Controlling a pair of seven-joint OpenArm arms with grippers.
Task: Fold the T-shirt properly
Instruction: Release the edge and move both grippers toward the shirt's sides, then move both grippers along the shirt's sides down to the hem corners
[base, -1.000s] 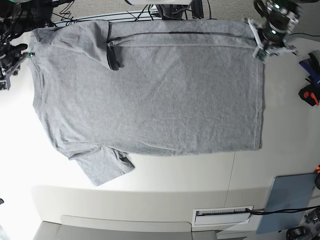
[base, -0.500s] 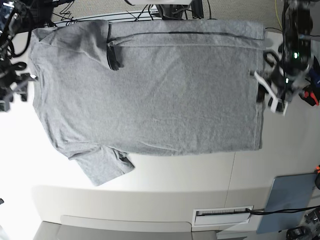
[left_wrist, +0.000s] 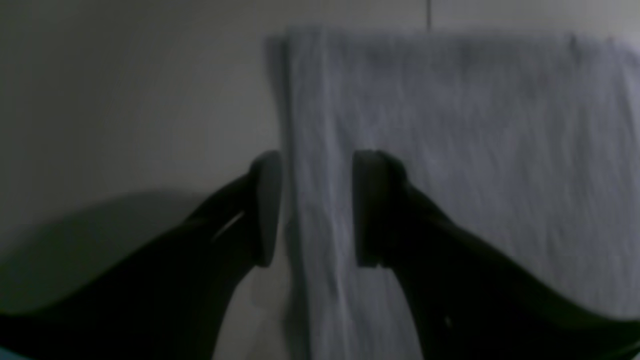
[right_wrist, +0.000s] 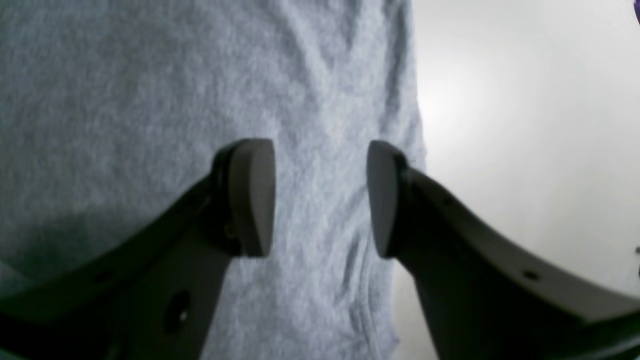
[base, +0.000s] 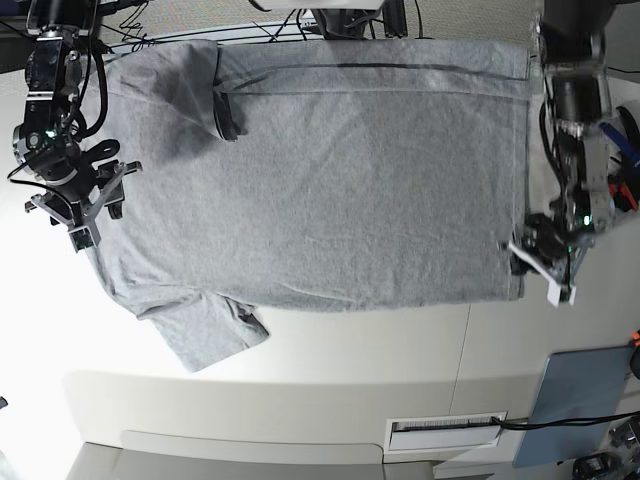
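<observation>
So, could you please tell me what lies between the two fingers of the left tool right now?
The hem edge of the T-shirt runs through the open left tool, with a sliver of bare table beside it, as the left wrist view shows.

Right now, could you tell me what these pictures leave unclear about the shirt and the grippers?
- T-shirt: no lettering or tag shows in any view.
- Base view: its far edge is in view, just below the frame top.
- Left gripper: left wrist view is dark and blurred; contact with the hem is unclear.
- Right gripper: its height above the cloth is unclear.
</observation>
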